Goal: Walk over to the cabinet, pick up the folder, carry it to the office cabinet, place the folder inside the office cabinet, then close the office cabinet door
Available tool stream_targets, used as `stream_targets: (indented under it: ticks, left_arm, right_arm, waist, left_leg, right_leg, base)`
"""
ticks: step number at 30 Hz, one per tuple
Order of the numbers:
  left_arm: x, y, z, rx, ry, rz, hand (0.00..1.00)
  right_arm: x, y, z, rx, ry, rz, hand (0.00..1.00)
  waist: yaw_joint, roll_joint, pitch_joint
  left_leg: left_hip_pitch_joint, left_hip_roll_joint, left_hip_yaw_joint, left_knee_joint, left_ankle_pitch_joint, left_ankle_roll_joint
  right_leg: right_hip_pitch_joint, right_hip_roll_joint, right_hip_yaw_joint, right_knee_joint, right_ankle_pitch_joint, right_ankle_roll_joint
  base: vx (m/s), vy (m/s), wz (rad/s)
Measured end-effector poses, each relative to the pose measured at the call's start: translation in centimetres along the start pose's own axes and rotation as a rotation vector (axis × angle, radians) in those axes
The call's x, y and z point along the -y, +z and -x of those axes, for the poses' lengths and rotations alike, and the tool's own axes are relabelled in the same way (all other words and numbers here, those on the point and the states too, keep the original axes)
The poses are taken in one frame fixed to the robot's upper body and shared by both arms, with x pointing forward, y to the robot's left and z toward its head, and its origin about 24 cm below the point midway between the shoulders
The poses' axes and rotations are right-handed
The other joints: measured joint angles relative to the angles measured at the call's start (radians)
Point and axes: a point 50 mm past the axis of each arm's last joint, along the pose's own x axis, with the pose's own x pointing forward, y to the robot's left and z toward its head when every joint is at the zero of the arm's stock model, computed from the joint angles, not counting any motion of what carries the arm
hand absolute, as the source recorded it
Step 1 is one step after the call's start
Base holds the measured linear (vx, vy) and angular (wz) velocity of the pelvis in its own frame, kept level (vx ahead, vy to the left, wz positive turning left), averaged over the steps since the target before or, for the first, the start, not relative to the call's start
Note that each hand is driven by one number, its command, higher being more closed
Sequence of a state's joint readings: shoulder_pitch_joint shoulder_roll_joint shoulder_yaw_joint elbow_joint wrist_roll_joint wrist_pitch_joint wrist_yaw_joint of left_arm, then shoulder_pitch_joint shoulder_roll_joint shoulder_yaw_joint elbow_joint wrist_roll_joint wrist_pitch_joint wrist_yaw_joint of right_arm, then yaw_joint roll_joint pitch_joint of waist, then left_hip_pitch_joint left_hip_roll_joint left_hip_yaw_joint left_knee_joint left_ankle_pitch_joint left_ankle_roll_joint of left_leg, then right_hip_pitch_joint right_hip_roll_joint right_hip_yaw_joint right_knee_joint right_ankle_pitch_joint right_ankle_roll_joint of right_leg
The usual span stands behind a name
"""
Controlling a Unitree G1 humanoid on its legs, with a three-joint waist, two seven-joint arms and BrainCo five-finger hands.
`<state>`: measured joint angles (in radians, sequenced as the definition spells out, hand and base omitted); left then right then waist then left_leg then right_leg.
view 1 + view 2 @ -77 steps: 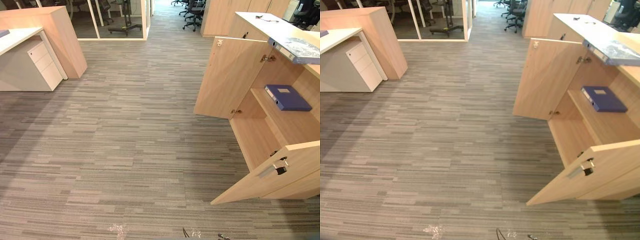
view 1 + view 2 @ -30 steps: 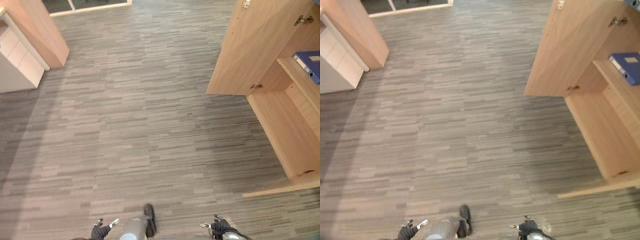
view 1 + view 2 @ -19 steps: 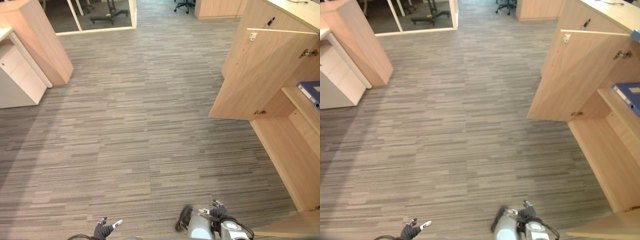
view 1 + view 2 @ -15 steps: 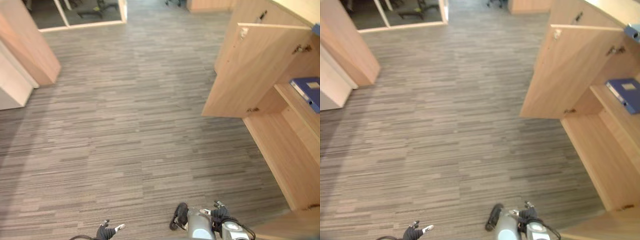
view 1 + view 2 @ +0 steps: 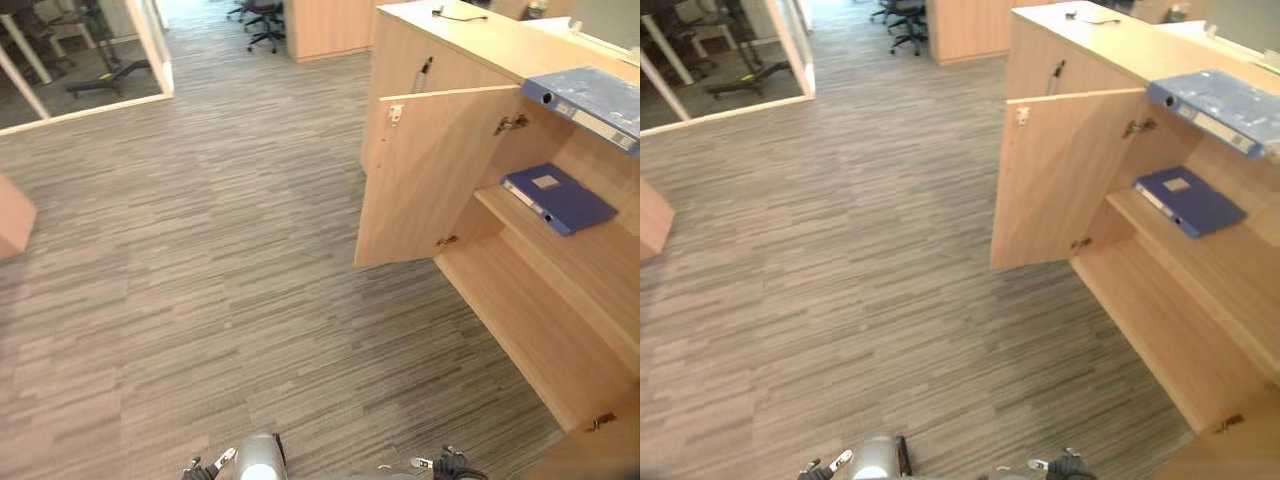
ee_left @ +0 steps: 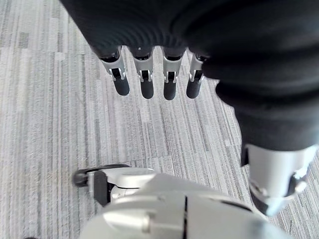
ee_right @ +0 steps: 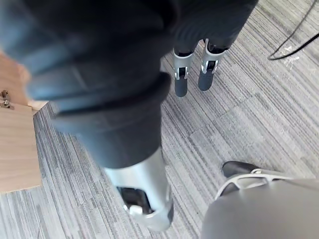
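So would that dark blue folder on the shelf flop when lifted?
Probably not: the dark blue folder looks like a thick hard-covered binder, likely stiff. Lying flat on the shelf, it shouldn't roll; its smooth cover might slip.

Dark blue folder (image 5: 558, 198) flat on shelf (image 5: 585, 255) inside office cabinet (image 5: 525, 320), door (image 5: 430, 175) swung open

The office cabinet (image 5: 430, 170) at three o'clock is pale wood-grain laminate, smooth and matt, with shiny metal hinges (image 5: 510, 124). The folder (image 5: 560, 198) has a smooth dark-blue cover, faintly glossy. The floor (image 5: 200, 260) is rough, striped grey carpet.
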<state>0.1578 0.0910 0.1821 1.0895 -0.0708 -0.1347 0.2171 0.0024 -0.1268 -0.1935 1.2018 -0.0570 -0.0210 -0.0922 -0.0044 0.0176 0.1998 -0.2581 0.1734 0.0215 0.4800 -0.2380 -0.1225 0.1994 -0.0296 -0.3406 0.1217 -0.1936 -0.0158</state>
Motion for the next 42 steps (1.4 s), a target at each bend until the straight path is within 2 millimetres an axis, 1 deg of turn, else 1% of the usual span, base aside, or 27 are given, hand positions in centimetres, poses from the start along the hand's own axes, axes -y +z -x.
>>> stream_targets:
  ticks: [2,3,4,5,6,7,8,9,10,11,12,15,17,19,20,21,22,24,25,27,32,34,35,36,37,39,42]
  left_arm:
    - [-0.1,-0.6,0.2,-0.016,0.02,0.008,0.0]
    - [-0.2,-0.9,0.3,-0.023,0.024,0.01,0.0]
    - [-0.6,-1.3,0.4,-0.039,0.043,0.021,0.0]
    - [-0.8,-1.7,0.5,-0.056,0.067,0.055,0.0]
    - [-1.2,-1.7,0.4,-0.061,0.082,0.07,0.0]
    - [-1.5,-1.9,0.4,-0.07,0.096,0.093,0.0]
    - [-1.6,-1.9,0.4,-0.074,0.103,0.11,0.0]
    - [-1.9,-2.1,0.4,-0.085,0.117,0.136,0.0]
    - [-2.0,-2.1,0.4,-0.087,0.119,0.141,0.0]
    - [-2.4,-2.0,0.3,-0.084,0.132,0.153,0.0]
    - [-2.9,-1.7,0.2,-0.073,0.145,0.153,0.0]
    - [-3.6,-0.9,-0.1,-0.038,0.155,0.136,0.0]
    - [-3.0,0.0,-0.3,-0.015,0.142,0.137,0.0]
    - [-2.2,1.5,-0.7,0.018,0.12,0.14,0.0]
    - [-1.4,2.3,-0.9,0.035,0.096,0.131,0.0]
    - [-1.1,3.3,-1.1,0.064,0.08,0.11,0.0]
    - [-0.9,3.9,-1.2,0.079,0.073,0.101,0.0]
    - [-0.2,5.2,-1.3,0.121,0.039,0.062,0.0]
    - [0.5,5.3,-1.3,0.123,0.014,0.037,0.0]
    - [3.1,3.8,-0.5,0.081,-0.067,0.013,0.0]
    - [3.2,3.5,-0.4,0.077,-0.082,0.001,0.0]
    - [2.9,3.3,-0.5,0.066,-0.075,0.016,0.0]
    - [2.7,3.1,-0.5,0.058,-0.063,0.036,0.0]
    - [2.6,3.2,-0.5,0.058,-0.06,0.045,0.0]
    - [2.5,3.2,-0.5,0.061,-0.054,0.067,0.0]
    - [2.3,3.5,-0.6,0.069,-0.044,0.085,0.0]
    - [2.1,4.0,-0.6,0.089,-0.036,0.103,0.0]
  right_arm:
    - [0.0,-0.1,0.0,-0.002,-0.006,0.005,0.0]
    - [0.1,-0.2,0.0,-0.004,-0.008,0.01,0.0]
    - [0.0,-0.6,0.1,-0.011,-0.007,0.02,0.0]
    - [0.0,-1.1,0.2,-0.026,-0.007,0.016,0.0]
    - [-0.5,-1.4,0.3,-0.032,0.007,0.011,0.0]
    - [-0.5,-1.3,0.3,-0.031,0.015,0.002,0.0]
    - [-0.3,-1.3,0.3,-0.029,0.012,-0.013,0.0]
    - [0.1,-1.1,0.2,-0.02,0.005,-0.034,0.0]
    - [0.1,-1.1,0.2,-0.019,0.004,-0.037,0.0]
    - [0.3,-0.9,0.3,-0.006,0.003,-0.054,0.0]
    - [0.3,-0.5,0.3,0.017,0.003,-0.057,0.0]
    - [-0.1,0.1,0.3,0.049,0.02,-0.058,0.0]
    - [-0.2,0.8,0.1,0.066,0.031,-0.045,0.0]
    - [-0.2,1.6,0.0,0.083,0.035,-0.04,0.0]
    - [-0.1,2.4,-0.1,0.106,0.04,-0.018,0.0]
    - [-0.3,3.0,-0.1,0.127,0.051,0.015,0.0]
    - [-0.5,3.0,0.0,0.13,0.058,0.026,0.0]
    - [-0.9,2.5,0.1,0.119,0.071,0.041,0.0]
    - [-1.1,1.4,0.1,0.086,0.075,0.039,0.0]
    - [-0.4,1.0,0.1,0.069,0.057,0.04,0.0]
    - [-0.1,-0.7,0.3,0.005,0.034,-0.037,0.0]
    - [-0.1,-1.6,0.4,-0.024,0.031,-0.05,0.0]
    - [-0.1,-2.4,0.6,-0.049,0.026,-0.058,0.0]
    - [-0.1,-2.7,0.6,-0.059,0.022,-0.063,0.0]
    - [-0.1,-2.8,0.6,-0.066,0.018,-0.063,0.0]
    - [0.1,-2.6,0.6,-0.062,0.004,-0.058,0.0]
    - [-0.2,-2.4,0.5,-0.067,0.009,-0.047,0.0]
  waist:
    - [0.002,0.002,-0.001]
    - [0.002,0.005,-0.007]
    - [0.007,-0.007,-0.017]
    - [0.023,-0.017,-0.025]
    - [0.026,-0.037,-0.032]
    - [0.03,-0.048,-0.041]
    - [0.035,-0.047,-0.041]
    - [0.035,-0.047,-0.04]
    - [0.034,-0.047,-0.041]
    - [0.021,-0.045,-0.04]
    - [0.015,-0.041,-0.044]
    - [0.017,-0.042,-0.07]
    - [0.016,-0.038,-0.067]
    - [0.012,-0.018,-0.049]
    - [0.003,0.003,-0.028]
    - [-0.002,0.01,-0.023]
    - [-0.008,0.002,-0.023]
    - [-0.008,-0.05,-0.024]
    - [-0.009,-0.075,-0.021]
    - [-0.018,-0.036,-0.033]
    - [-0.028,-0.025,-0.048]
    - [-0.028,-0.027,-0.06]
    - [-0.028,-0.028,-0.075]
    - [-0.028,-0.025,-0.076]
    - [-0.024,-0.021,-0.077]
    - [-0.009,-0.017,-0.077]
    - [0.008,-0.02,-0.07]
  left_leg:
    - [0.019,-0.023,-0.127,-0.206,0.066,-0.021]
    - [0.02,-0.026,-0.136,-0.211,0.082,-0.025]
    - [0.019,-0.051,-0.118,-0.174,0.158,-0.017]
    - [0.037,-0.085,-0.072,-0.137,0.223,0.007]
    - [0.039,-0.112,-0.041,-0.122,0.215,0.023]
    - [0.072,-0.143,0.013,-0.132,0.186,0.062]
    - [0.108,-0.162,0.049,-0.15,0.171,0.085]
    - [0.193,-0.193,0.103,-0.216,0.164,0.113]
    - [0.207,-0.199,0.11,-0.229,0.163,0.118]
    - [0.259,-0.214,0.137,-0.276,0.163,0.133]
    - [0.331,-0.22,0.176,-0.345,0.168,0.146]
    - [0.364,-0.22,0.268,-0.42,0.17,0.149]
    - [0.367,-0.21,0.312,-0.436,0.173,0.148]
    - [0.378,-0.17,0.339,-0.445,0.171,0.143]
    - [0.403,-0.122,0.36,-0.445,0.162,0.121]
    - [0.424,-0.081,0.38,-0.449,0.156,0.101]
    - [0.434,-0.071,0.387,-0.453,0.152,0.093]
    - [0.474,-0.067,0.4,-0.458,0.146,0.053]
    - [0.503,-0.069,0.399,-0.459,0.134,0.015]
    - [0.505,-0.018,0.388,-0.459,0.121,-0.007]
    - [0.518,0.081,0.371,-0.413,0.106,-0.029]
    - [0.482,0.122,0.369,-0.285,0.1,-0.037]
    - [0.406,0.172,0.36,-0.089,0.093,-0.037]
    - [0.374,0.196,0.351,0.004,0.092,-0.034]
    - [0.305,0.227,0.317,0.206,0.084,-0.025]
    - [0.216,0.23,0.295,0.459,0.043,-0.015]
    - [0.122,0.183,0.287,0.532,-0.019,0.002]
  right_leg:
    - [0.025,-0.043,0.052,0.013,-0.036,0.066]
    - [0.031,-0.055,0.065,0.018,-0.047,0.085]
    - [0.035,-0.1,0.095,0.044,-0.074,0.129]
    - [0.03,-0.162,0.13,0.092,-0.087,0.167]
    - [0.019,-0.2,0.137,0.131,-0.089,0.181]
    - [-0.036,-0.261,0.15,0.224,-0.06,0.207]
    - [-0.075,-0.301,0.159,0.301,-0.027,0.185]
    - [-0.131,-0.375,0.135,0.446,0.033,0.099]
    - [-0.136,-0.392,0.123,0.478,0.039,0.079]
    - [-0.171,-0.45,0.047,0.607,0.047,0.024]
    - [-0.186,-0.499,-0.088,0.704,0.049,0.0]
    - [-0.221,-0.528,-0.344,0.708,0.047,0.003]
    - [-0.238,-0.504,-0.384,0.641,0.028,0.034]
    - [-0.252,-0.44,-0.381,0.591,-0.029,0.081]
    - [-0.263,-0.383,-0.38,0.572,-0.073,0.087]
    - [-0.296,-0.346,-0.375,0.558,-0.083,0.079]
    - [-0.317,-0.338,-0.371,0.543,-0.083,0.079]
    - [-0.342,-0.333,-0.36,0.398,-0.021,0.053]
    - [-0.328,-0.328,-0.339,0.364,0.066,0.014]
    - [-0.328,-0.265,-0.346,0.369,0.011,0.009]
    - [-0.285,-0.169,-0.375,0.359,-0.069,0.002]
    - [-0.239,-0.131,-0.379,0.299,-0.072,0.004]
    - [-0.192,-0.099,-0.378,0.233,-0.059,0.0]
    - [-0.173,-0.085,-0.375,0.213,-0.055,-0.002]
    - [-0.143,-0.07,-0.363,0.191,-0.057,-0.005]
    - [-0.091,-0.05,-0.308,0.153,-0.057,-0.004]
    - [-0.037,-0.061,-0.251,0.125,-0.052,0.004]
  base:
    - [0.35,0.32,-0.66]
    - [0.42,0.417,-0.66]
    - [0.57,0.59,-0.84]
    - [0.49,0.508,-0.85]
    - [0.56,0.593,-0.89]
    - [0.34,0.375,-0.72]
    - [0.55,0.637,-1.03]
    - [0.28,0.36,-0.8]
    - [0.31,0.397,-0.69]
    - [0.19,0.292,-0.56]
    - [0.21,0.338,-0.67]
    - [0.1,0.161,-0.89]
    - [0.16,0.036,-1.04]
    - [0.15,-0.07,-1.01]
    - [0.1,-0.157,-0.75]
    - [0.09,-0.182,-0.62]
    - [0.1,-0.25,-0.35]
    - [0.12,-0.301,-0.11]
    - [0.2,-0.396,-0.22]
    - [0.21,-0.355,-0.27]
    - [0.22,-0.249,0.03]
    - [0.36,-0.239,-0.08]
    - [0.29,-0.163,-0.09]
    - [0.33,-0.103,-0.27]
    - [0.27,-0.036,-0.34]
    - [0.28,0.029,-0.68]
    - [0.26,0.101,-0.76]
